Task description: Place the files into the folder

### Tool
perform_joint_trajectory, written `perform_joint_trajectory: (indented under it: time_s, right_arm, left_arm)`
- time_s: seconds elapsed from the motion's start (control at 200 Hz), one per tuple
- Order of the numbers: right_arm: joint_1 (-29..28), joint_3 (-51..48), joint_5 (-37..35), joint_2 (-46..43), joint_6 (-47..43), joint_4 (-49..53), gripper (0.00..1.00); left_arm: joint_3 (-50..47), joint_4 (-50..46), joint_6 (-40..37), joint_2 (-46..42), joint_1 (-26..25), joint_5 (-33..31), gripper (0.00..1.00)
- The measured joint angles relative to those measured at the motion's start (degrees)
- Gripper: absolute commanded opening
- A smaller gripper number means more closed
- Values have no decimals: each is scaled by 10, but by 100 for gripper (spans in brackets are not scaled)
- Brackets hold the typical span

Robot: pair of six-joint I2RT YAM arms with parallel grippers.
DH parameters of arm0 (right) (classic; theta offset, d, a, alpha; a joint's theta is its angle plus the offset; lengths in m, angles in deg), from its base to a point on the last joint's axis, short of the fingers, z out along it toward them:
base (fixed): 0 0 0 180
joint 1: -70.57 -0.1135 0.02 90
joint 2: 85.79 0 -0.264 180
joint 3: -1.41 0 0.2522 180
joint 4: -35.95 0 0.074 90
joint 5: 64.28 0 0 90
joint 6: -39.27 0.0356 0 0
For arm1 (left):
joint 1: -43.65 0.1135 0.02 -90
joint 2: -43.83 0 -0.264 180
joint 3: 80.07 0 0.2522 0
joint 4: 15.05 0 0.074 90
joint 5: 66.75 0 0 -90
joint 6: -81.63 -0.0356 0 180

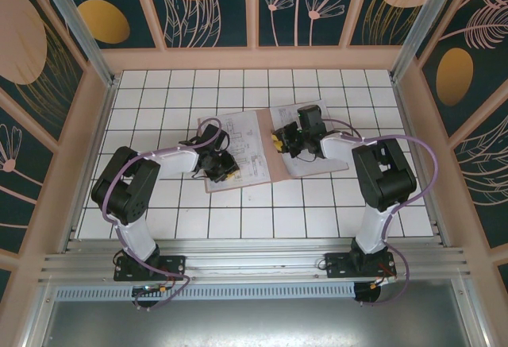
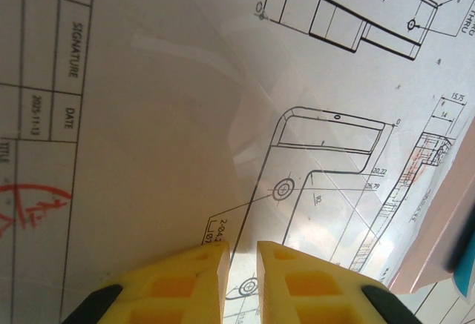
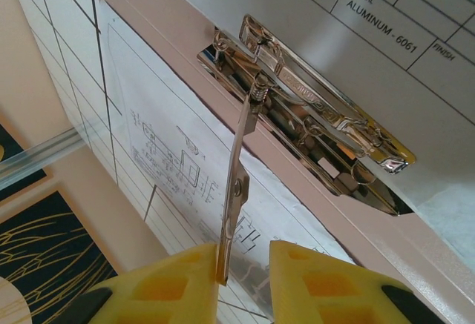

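Note:
The pinkish-brown folder [image 1: 274, 163] lies open in the middle of the tiled table. White printed files [image 1: 246, 140] lie on its left half, and another sheet [image 3: 386, 12] sits under the metal clip [image 3: 312, 109] on its right half. My left gripper [image 1: 222, 168] hovers low over a drawing sheet [image 2: 185, 116], jaws a narrow slit apart with nothing between them [image 2: 243, 265]. My right gripper [image 1: 282, 139] is at the clip. The raised clip lever [image 3: 237, 183] stands between its fingers [image 3: 243, 265], touching the left one, with a gap to the right one.
A pink folder edge [image 2: 438, 242] and a teal-blue corner [image 2: 466, 265] show at the lower right of the left wrist view. Tall dark teal walls [image 1: 254, 59] in pinkish frames enclose the white tiled table [image 1: 159, 93] on three sides. A metal rail [image 1: 254, 260] runs along the near edge.

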Motion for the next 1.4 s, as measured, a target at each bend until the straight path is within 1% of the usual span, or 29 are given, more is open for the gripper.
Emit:
perform_joint_trajectory:
  time_s: [0.185,0.46,0.58,0.781,1.061,1.401]
  right_arm:
    - [0,0,0,0,0,1,20]
    - [0,0,0,0,0,1,11]
    - [0,0,0,0,-2,2,5]
    - [2,-3,2,0,-7,0,0]
    - [16,-36,25,0,-41,-30,0]
    - [31,-53,50,0,-76,-40,0]
  left_arm:
    - [0,0,0,0,0,0,20]
    - [0,0,0,1,0,0,20]
    - [0,0,0,1,0,0,20]
    - [-1,1,4,1,0,0,19]
    - [-10,20,17,0,0,3,18]
    - [-33,56,38,-8,-2,5,18]
